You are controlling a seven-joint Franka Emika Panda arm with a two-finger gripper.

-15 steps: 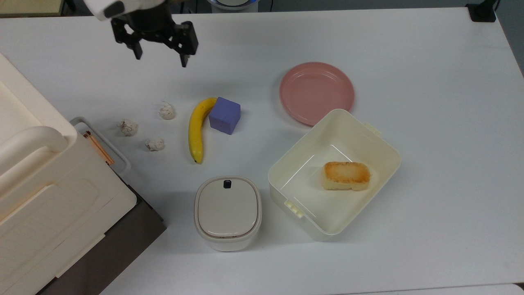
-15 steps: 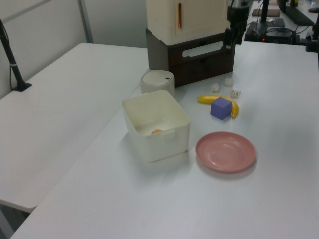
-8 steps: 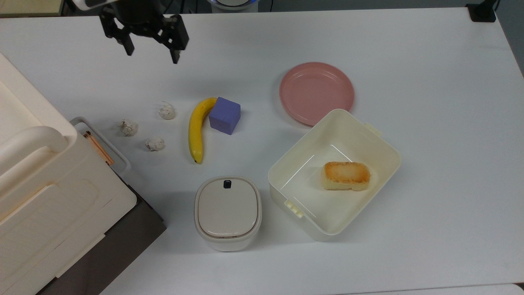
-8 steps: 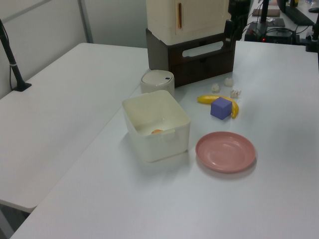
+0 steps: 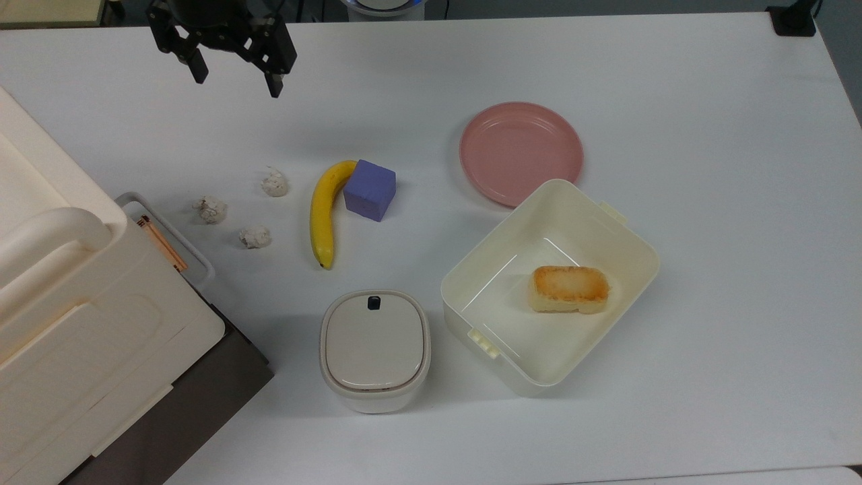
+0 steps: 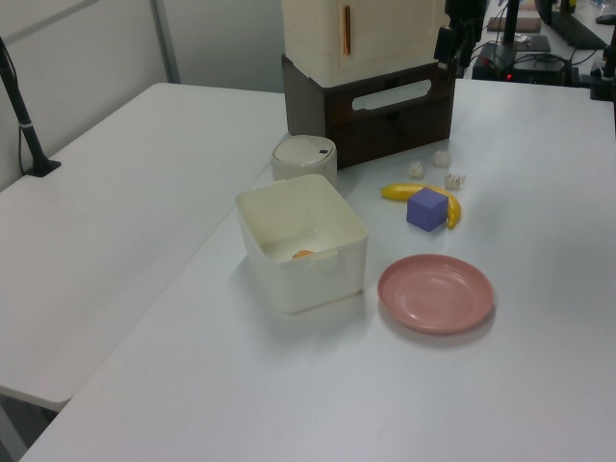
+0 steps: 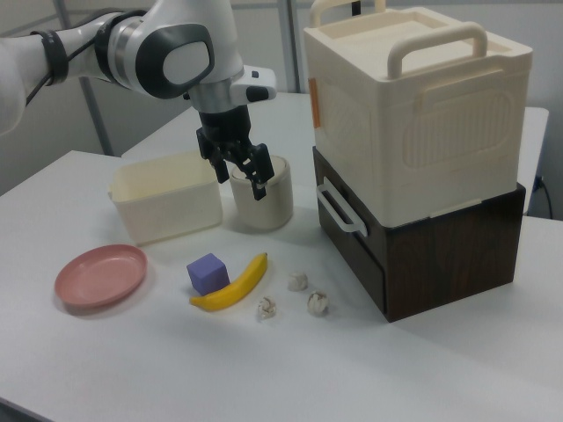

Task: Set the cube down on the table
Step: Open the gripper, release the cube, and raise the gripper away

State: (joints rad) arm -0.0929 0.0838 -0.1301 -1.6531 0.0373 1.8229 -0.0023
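Observation:
The periwinkle cube (image 5: 370,189) (image 6: 427,209) (image 7: 208,272) rests on the white table (image 5: 707,168), its side touching the upper end of a yellow banana (image 5: 323,212). My gripper (image 5: 234,78) (image 7: 239,179) hangs open and holds nothing, high above the table near the top view's upper left, well away from the cube. In the right view the gripper is in the air in front of the round container, above and in front of the cube. In the left view the gripper (image 6: 449,43) is at the top edge, beside the stacked boxes.
A pink plate (image 5: 520,153) lies to the top view's right of the cube. An open cream box (image 5: 549,286) holds a toasted bread-like block (image 5: 570,289). A lidded round container (image 5: 374,349), three crumpled paper balls (image 5: 274,182) and a tall stack of boxes (image 5: 81,323) fill the top view's left.
The gripper has risen and drifted toward the top view's upper left, further from the cube. Its fingers stay open. The cube and the other objects have not moved.

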